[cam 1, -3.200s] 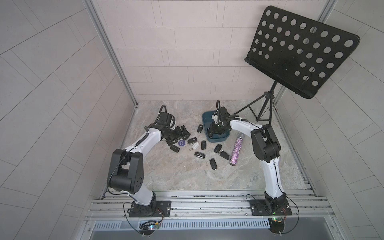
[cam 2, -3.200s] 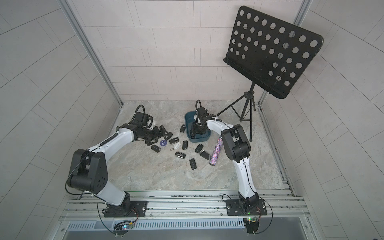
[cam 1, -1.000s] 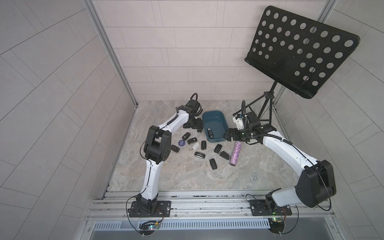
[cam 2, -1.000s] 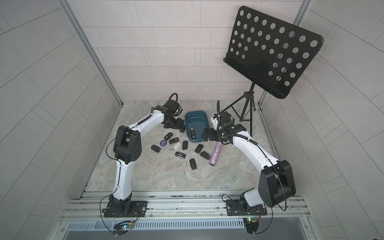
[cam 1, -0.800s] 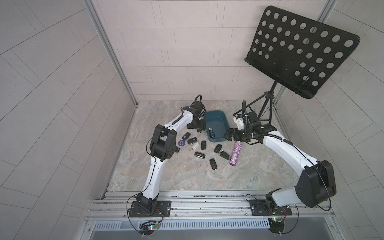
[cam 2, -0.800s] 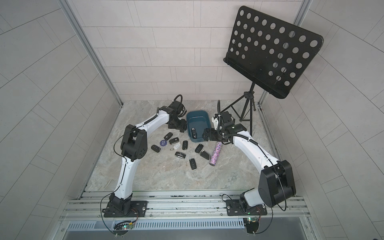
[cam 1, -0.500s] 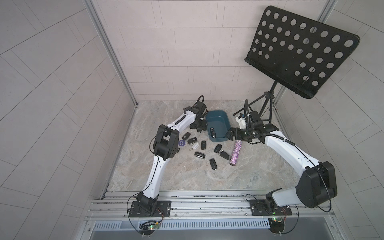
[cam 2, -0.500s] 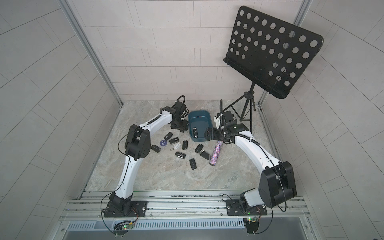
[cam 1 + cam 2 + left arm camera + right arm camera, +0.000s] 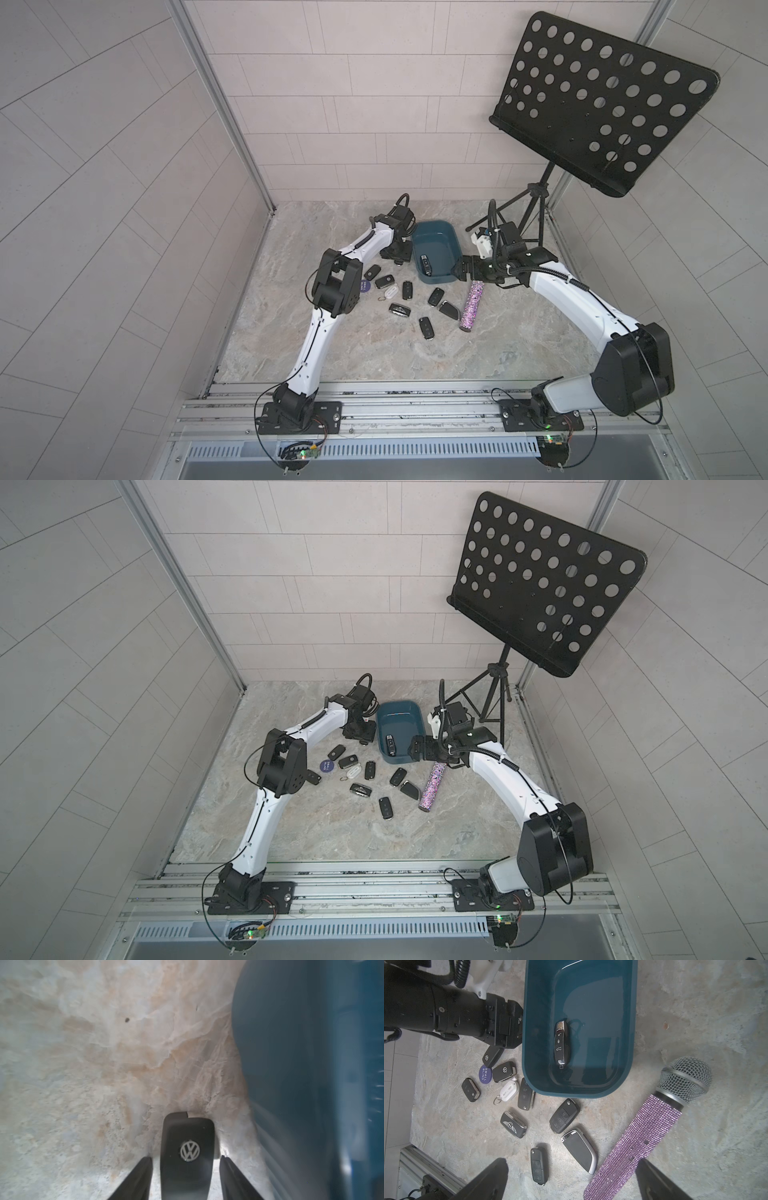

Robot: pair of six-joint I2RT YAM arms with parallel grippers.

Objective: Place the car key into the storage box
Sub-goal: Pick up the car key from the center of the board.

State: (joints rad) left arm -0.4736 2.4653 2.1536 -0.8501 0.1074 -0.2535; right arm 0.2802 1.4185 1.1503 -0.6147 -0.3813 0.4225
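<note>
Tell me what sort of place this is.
Probably a robot-training cell, not a home: two arms bolted to an aluminium rail, blank tiled walls boxing in the table, and odd props, key fobs beside a glitter microphone.

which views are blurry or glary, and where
Left wrist: the box wall is smeared into streaks, yet the VW key between the jaws of the left gripper is sharp. Right wrist: crisp, a soft sheen on the box floor, the right gripper dark and defocused. Both top views: sharp, even light, wall tile lines straight.
</note>
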